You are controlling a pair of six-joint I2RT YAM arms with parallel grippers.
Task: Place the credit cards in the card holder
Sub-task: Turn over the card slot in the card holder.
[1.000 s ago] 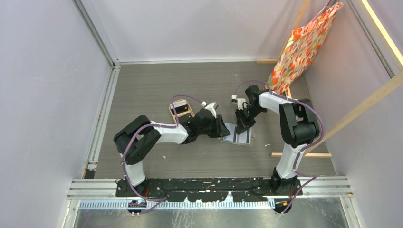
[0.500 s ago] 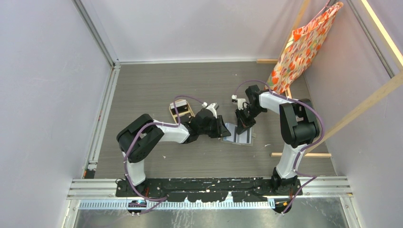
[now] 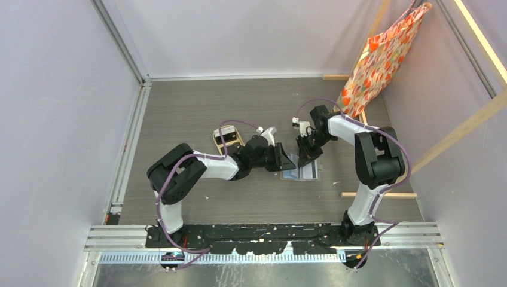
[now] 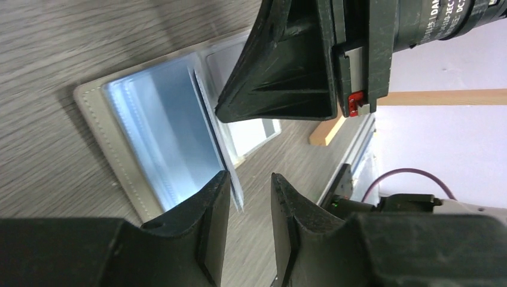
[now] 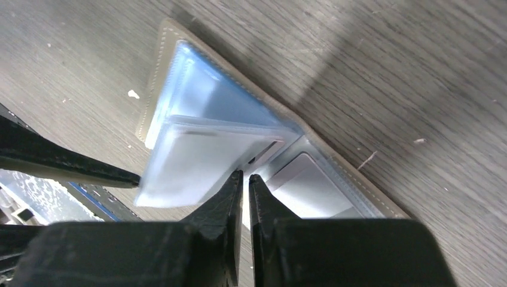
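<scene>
The left tool [image 4: 248, 197] has its fingers apart. The free edge of a raised clear sleeve [image 5: 191, 161] ends in that gap, close against one finger, and I cannot tell whether it is pinched. The right tool [image 5: 245, 179] has its fingers almost together with only a thin slit between them. Its tips sit at the sleeve's corner by the spine, and nothing can be made out in the slit.

Both tools meet over the card holder [image 5: 154, 78], which lies open and flat on the counter [image 3: 191, 107], mid-way between the two arms. A pale card [image 5: 302, 179] lies flat in the pocket just beside the right tool's tips.

Compared with a second ago, the top view shows the holder squarer to the counter's near edge. Its face is still pale blue on the left, with dark bands showing as before. The left tool has edged a little toward the right one.

A tan tray [image 3: 238, 141] holding something dark sits behind the left arm's wrist.
</scene>
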